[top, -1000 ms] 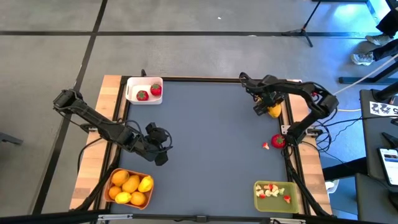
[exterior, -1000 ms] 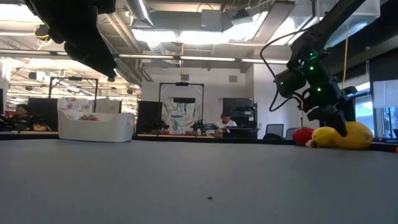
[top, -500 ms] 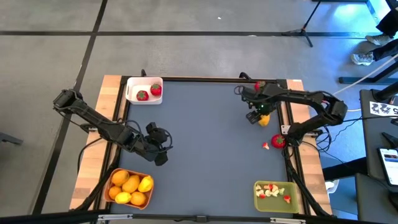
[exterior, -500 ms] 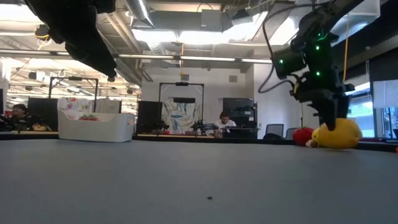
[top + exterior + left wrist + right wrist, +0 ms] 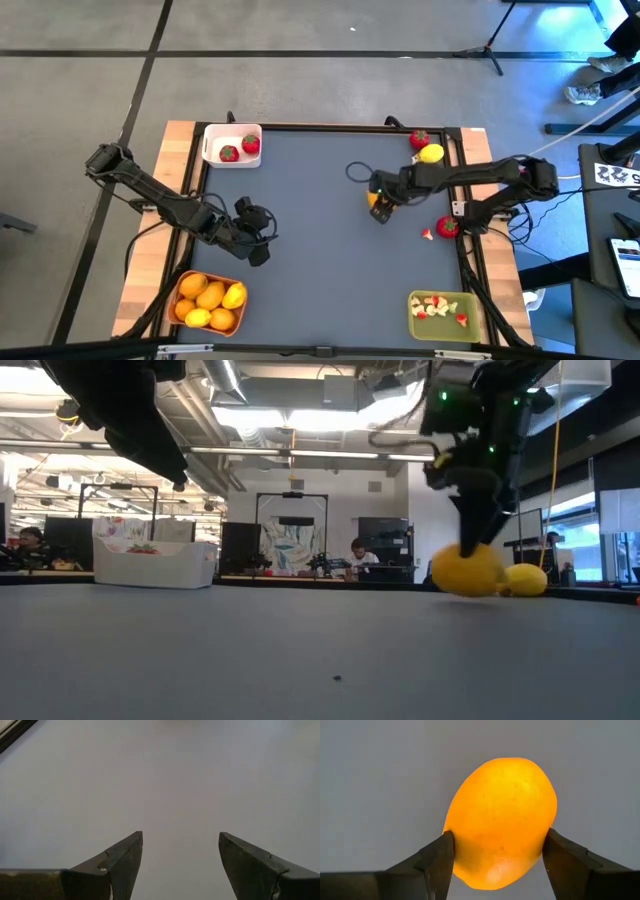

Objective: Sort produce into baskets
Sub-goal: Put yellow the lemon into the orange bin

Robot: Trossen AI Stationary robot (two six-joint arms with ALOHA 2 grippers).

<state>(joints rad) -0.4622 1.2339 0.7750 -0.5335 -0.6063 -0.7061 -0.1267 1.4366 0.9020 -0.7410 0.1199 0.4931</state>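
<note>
Over mid-table, the right end effector [image 5: 378, 208] has carried off an orange citrus [image 5: 500, 822].

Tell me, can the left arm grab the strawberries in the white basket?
Probably yes. The left gripper hangs open and empty, with bare table between it and the white basket, whose strawberries lie uncovered.

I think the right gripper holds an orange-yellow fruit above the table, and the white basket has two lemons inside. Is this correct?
Not quite. The white basket holds two red strawberries, not lemons; the high view shows this. The rest stands: the right gripper is closed on an orange-yellow fruit over the table, as the right wrist view shows.
</note>
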